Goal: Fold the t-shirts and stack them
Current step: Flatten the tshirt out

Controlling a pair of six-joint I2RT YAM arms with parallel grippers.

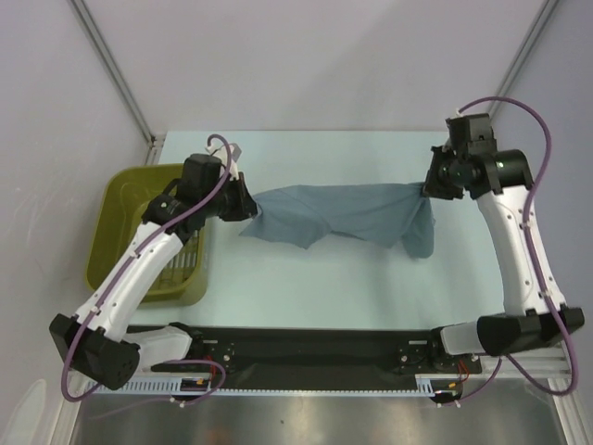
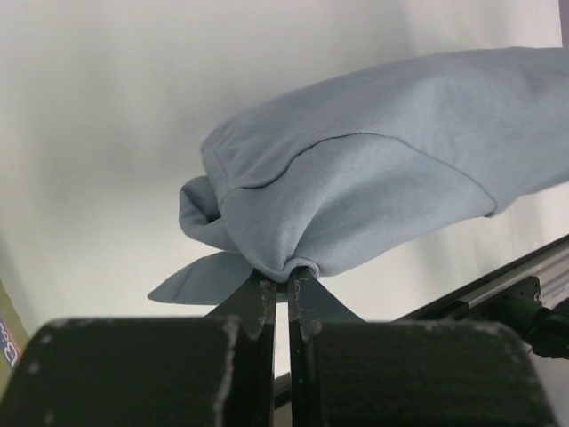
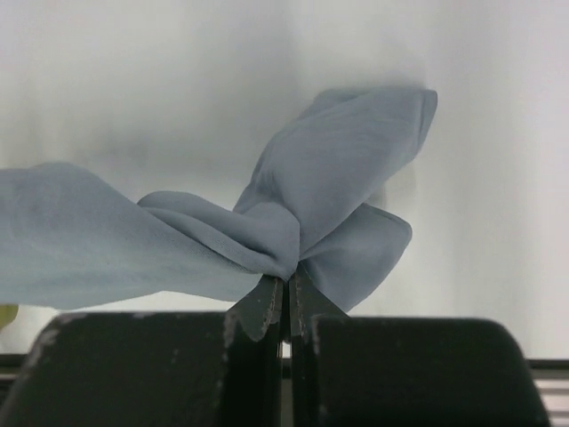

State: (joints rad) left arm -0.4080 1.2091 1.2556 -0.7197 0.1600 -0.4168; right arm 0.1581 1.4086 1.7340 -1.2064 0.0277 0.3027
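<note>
Blue-grey t-shirt (image 1: 338, 215) — long axis left-right (left claw (image 1: 252, 206), right claw (image 1: 426, 190) gripping ends).

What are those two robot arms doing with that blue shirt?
They are holding one blue-grey t-shirt between them over the table. The left arm's fingers are shut on one end and the right arm's fingers on the other. The shirt hangs crumpled, not folded yet. A green basket sits at the left.
</note>
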